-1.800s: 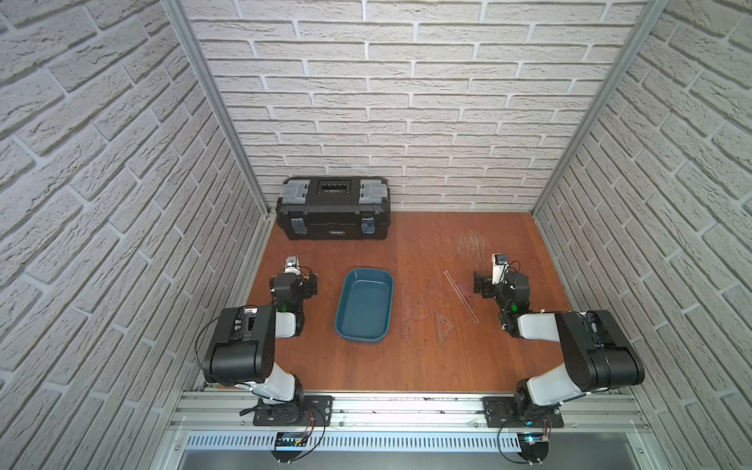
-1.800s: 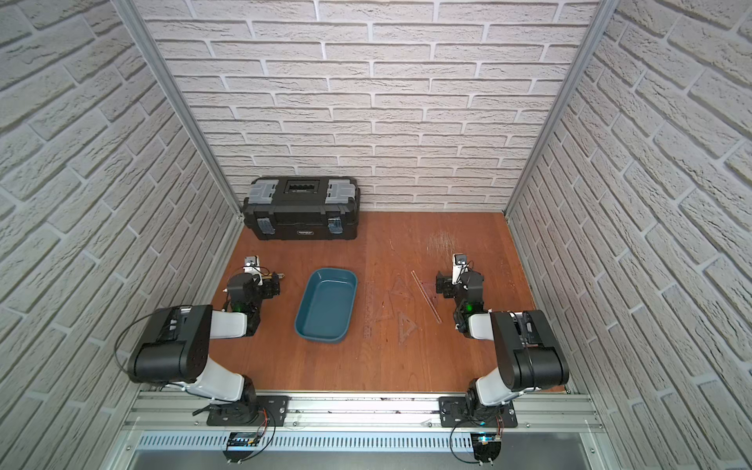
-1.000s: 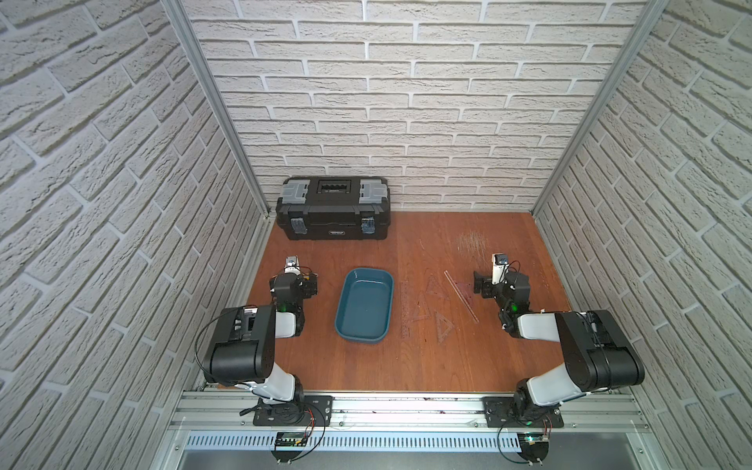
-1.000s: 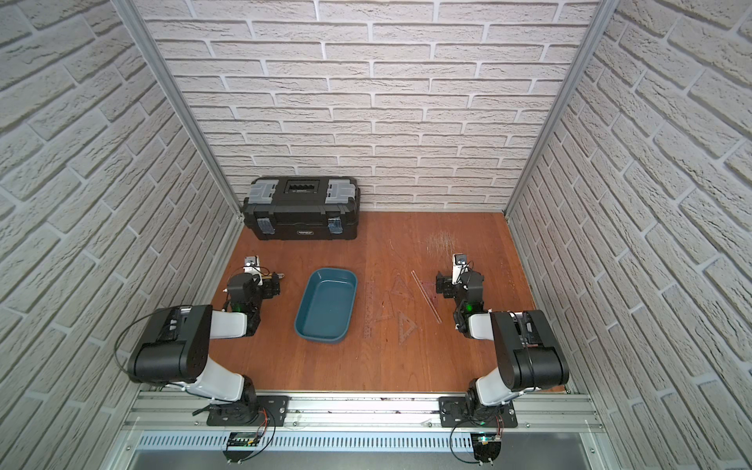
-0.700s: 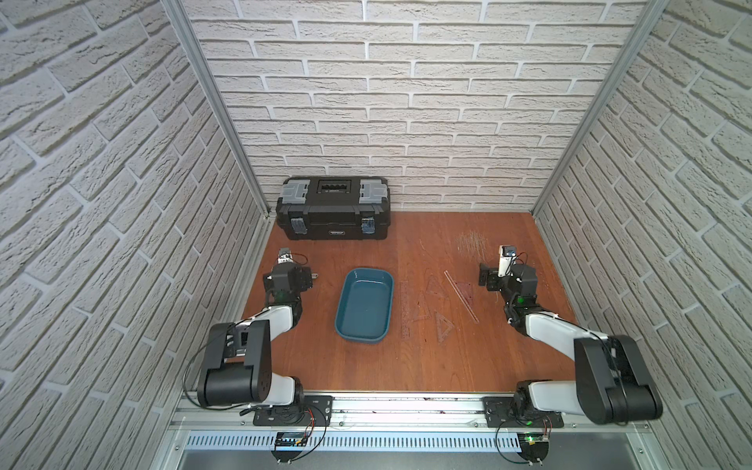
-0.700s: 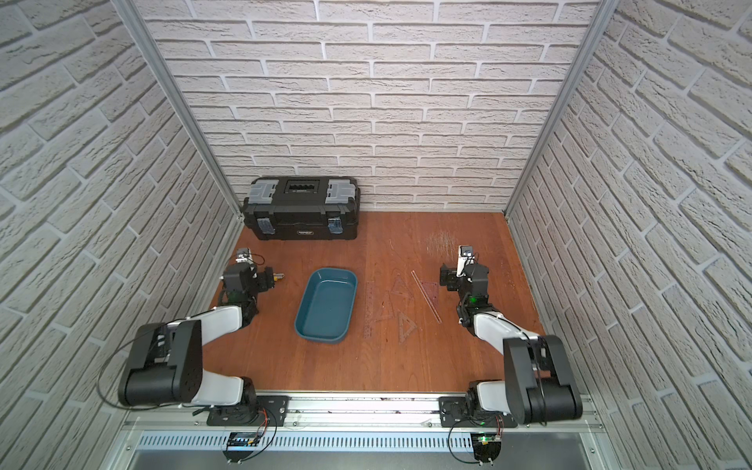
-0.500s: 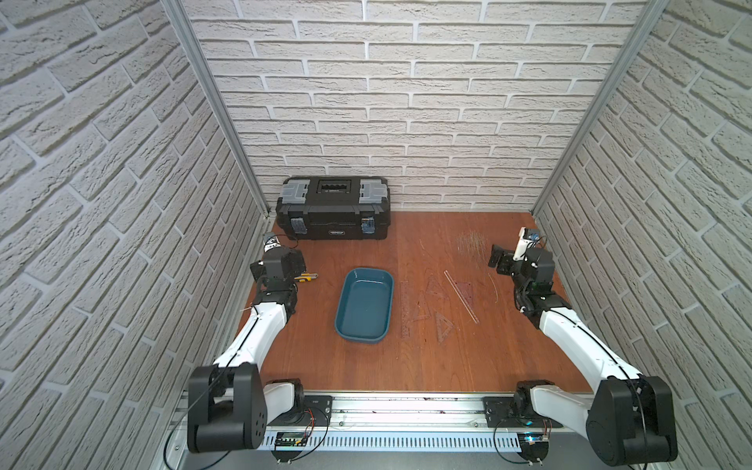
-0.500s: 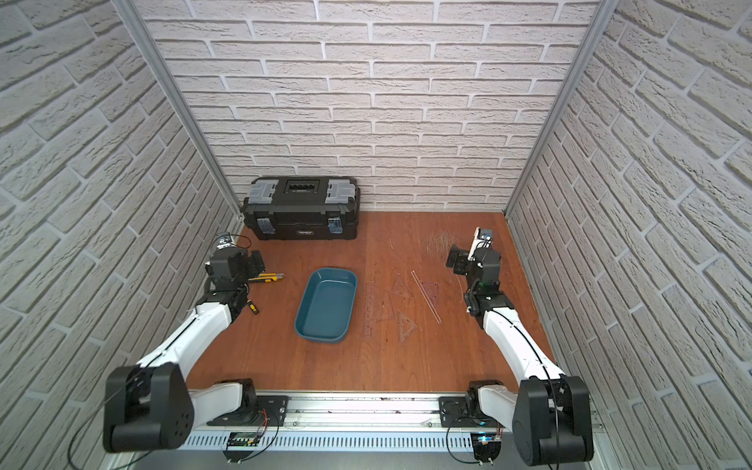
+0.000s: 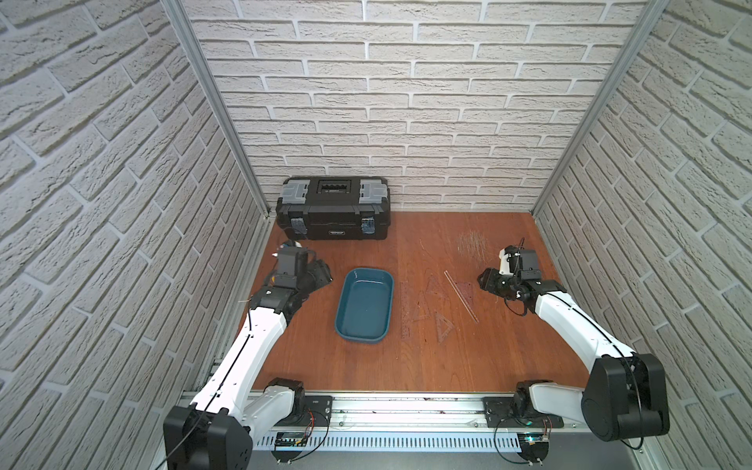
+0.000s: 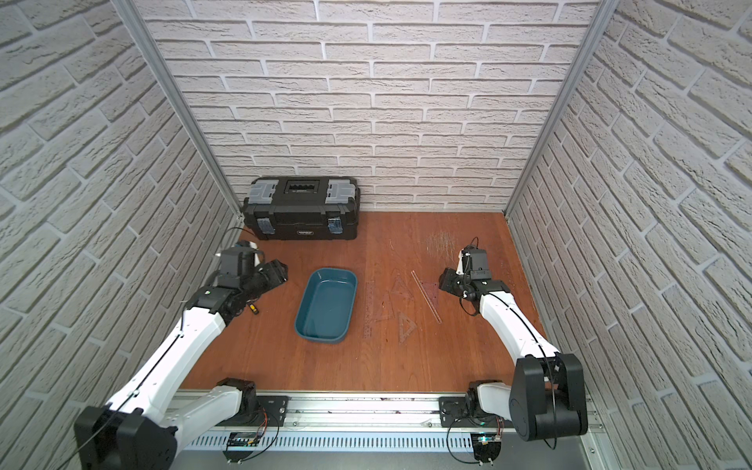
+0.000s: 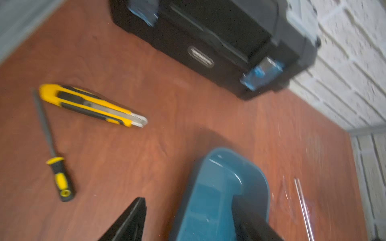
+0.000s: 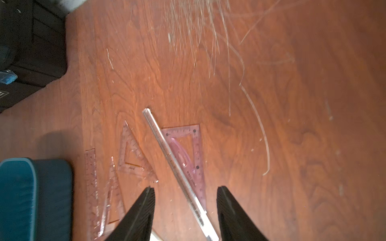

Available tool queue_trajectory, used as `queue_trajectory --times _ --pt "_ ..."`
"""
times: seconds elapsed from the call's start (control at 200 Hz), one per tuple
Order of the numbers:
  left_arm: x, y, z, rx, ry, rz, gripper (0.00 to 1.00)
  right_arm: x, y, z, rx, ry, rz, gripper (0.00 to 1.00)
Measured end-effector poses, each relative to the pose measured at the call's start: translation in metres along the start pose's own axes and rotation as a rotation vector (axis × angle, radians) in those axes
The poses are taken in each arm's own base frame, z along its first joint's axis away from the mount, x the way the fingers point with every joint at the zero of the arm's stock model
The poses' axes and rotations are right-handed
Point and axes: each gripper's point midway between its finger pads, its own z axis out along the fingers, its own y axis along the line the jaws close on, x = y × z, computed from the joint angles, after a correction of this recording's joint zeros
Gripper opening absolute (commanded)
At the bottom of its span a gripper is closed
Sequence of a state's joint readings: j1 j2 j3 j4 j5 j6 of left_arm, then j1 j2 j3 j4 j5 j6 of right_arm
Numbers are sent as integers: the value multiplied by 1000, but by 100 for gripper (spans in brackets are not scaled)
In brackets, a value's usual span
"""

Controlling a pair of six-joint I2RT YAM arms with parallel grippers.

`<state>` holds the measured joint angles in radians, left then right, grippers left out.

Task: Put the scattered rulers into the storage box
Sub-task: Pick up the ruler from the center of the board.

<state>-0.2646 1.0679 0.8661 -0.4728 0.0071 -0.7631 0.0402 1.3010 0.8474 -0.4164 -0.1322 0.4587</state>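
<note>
Several clear rulers lie flat on the wooden table, right of the storage box [image 9: 368, 272] [image 10: 331, 270]. They include a long straight ruler [image 9: 462, 297] [image 12: 167, 150], a pink-tinted set square [image 12: 196, 146], a clear set square [image 12: 133, 158] and a long strip [image 9: 404, 309]. The teal box has nothing in it. My left gripper [image 9: 321, 274] [image 11: 188, 198] hovers just left of the box, open and holding nothing. My right gripper [image 9: 484, 280] [image 12: 186, 188] hangs just right of the rulers, open. The straight ruler shows on the table between its fingers.
A black toolbox [image 9: 333, 207] stands against the back wall at the left. A yellow utility knife [image 11: 89, 104] and a black-and-yellow screwdriver [image 11: 56, 167] lie left of the teal box, under my left arm. Brick walls close three sides.
Both arms have unfolded from near the front rail and lifted their grippers higher over the table. The left now sits beside the box, the right beside the rulers. No ruler has moved.
</note>
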Motion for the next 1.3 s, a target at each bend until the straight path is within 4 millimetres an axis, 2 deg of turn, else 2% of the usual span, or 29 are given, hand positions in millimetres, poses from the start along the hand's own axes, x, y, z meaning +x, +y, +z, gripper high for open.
queue_trajectory --times 0.045,0.13,0.17,0.22,0.33,0.435,0.53,0.735,0.89,1.094,1.299 --pt "20 -20 5 37 69 39 68 3 6 2 0 30 -21 38" --pt "44 -54 10 86 156 113 68 11 14 5 1 74 -64 35" --pt "49 -66 11 104 175 138 68 16 18 7 5 97 -85 33" --pt "57 -92 12 140 204 189 68 24 22 10 14 129 -117 31" --pt "68 -136 17 212 241 258 67 40 25 17 52 194 -175 29" --pt "84 -160 28 255 287 298 68 52 21 22 90 245 -215 29" --pt "102 -173 39 277 328 332 68 61 16 22 121 280 -238 37" --pt "131 -195 55 324 388 368 69 78 3 21 177 319 -256 39" --pt "142 -214 60 375 402 380 69 96 -12 22 220 368 -253 37" --pt "150 -229 54 416 409 389 70 97 -16 24 240 367 -252 37" --pt "157 -233 50 427 417 393 70 103 -21 35 263 402 -251 34"
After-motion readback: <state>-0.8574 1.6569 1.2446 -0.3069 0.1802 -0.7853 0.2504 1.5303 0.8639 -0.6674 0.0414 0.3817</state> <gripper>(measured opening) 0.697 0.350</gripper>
